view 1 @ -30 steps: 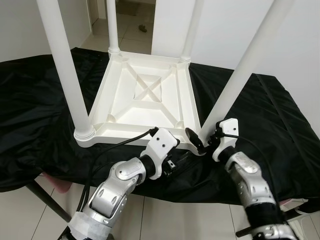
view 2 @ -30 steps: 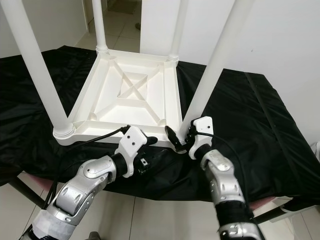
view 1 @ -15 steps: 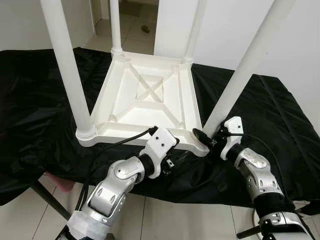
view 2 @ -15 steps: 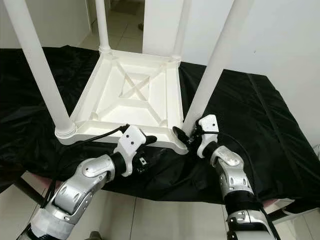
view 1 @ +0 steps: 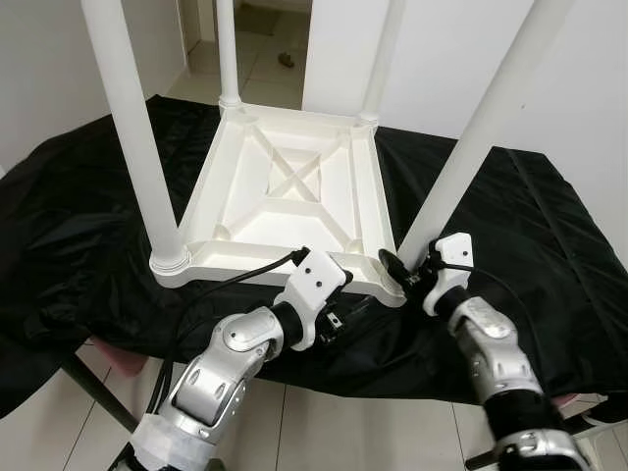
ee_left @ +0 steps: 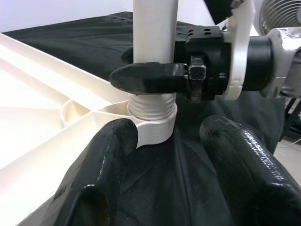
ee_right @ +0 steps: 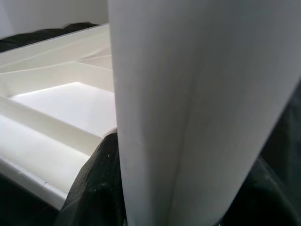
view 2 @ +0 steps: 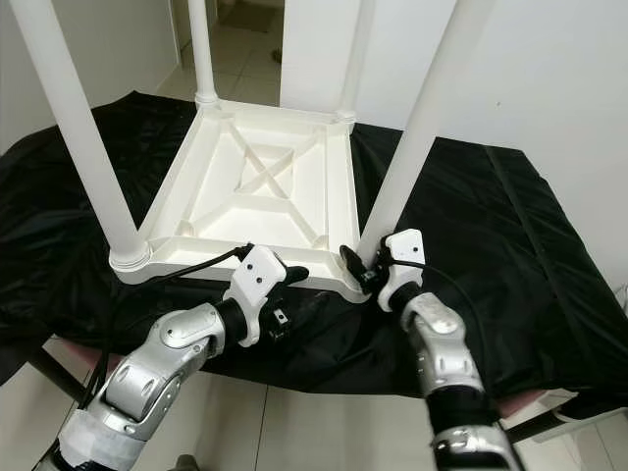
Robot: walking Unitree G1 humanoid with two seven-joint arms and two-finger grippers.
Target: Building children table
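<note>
On the black cloth (view 1: 88,226), four legs stood fitted; my right gripper (ee_left: 155,77) clamped the last leg (view 1: 461,167), threads showing beneath, left gripper (ee_left: 174,155) apart below.

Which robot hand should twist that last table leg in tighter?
Probably the right. The right gripper is already clamped around the near-right leg just above its threaded socket. The left gripper sits open below the tabletop's corner, gripping nothing.
</note>
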